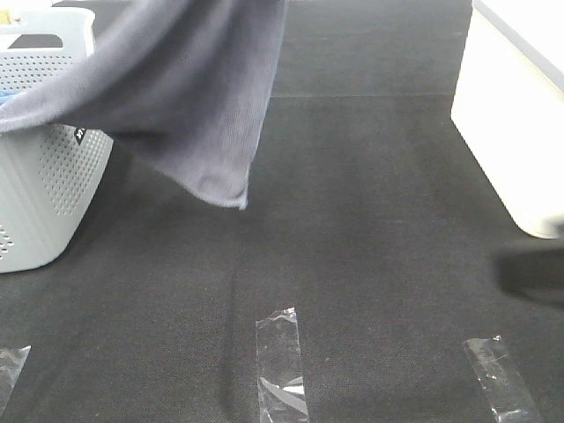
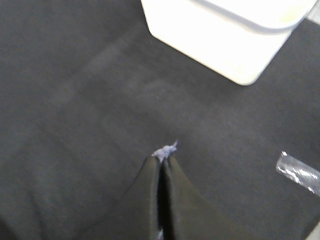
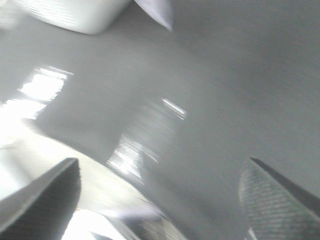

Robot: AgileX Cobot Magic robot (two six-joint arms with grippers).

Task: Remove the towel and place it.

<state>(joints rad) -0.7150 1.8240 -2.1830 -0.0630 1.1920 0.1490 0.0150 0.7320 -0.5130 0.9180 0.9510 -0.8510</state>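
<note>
The slate grey-purple towel (image 1: 185, 79) hangs in the air. It runs from the rim of the grey perforated basket (image 1: 44, 194) at the left up past the top edge of the exterior view, and its lower corner dangles above the dark mat. My left gripper (image 2: 162, 160) is shut on a small tuft of the towel (image 2: 166, 150); it is out of the exterior view. My right gripper (image 3: 160, 175) is open and empty, well above the mat, a dark blur at the right edge of the exterior view (image 1: 533, 273). Its view shows the towel corner (image 3: 157, 10) and the basket (image 3: 75, 12) far off.
A white box (image 1: 520, 115) stands at the right on the dark mat and also shows in the left wrist view (image 2: 225, 35). Clear tape strips (image 1: 282, 361) (image 1: 502, 379) lie near the front edge. A bit of bright blue cloth (image 1: 4, 92) shows in the basket.
</note>
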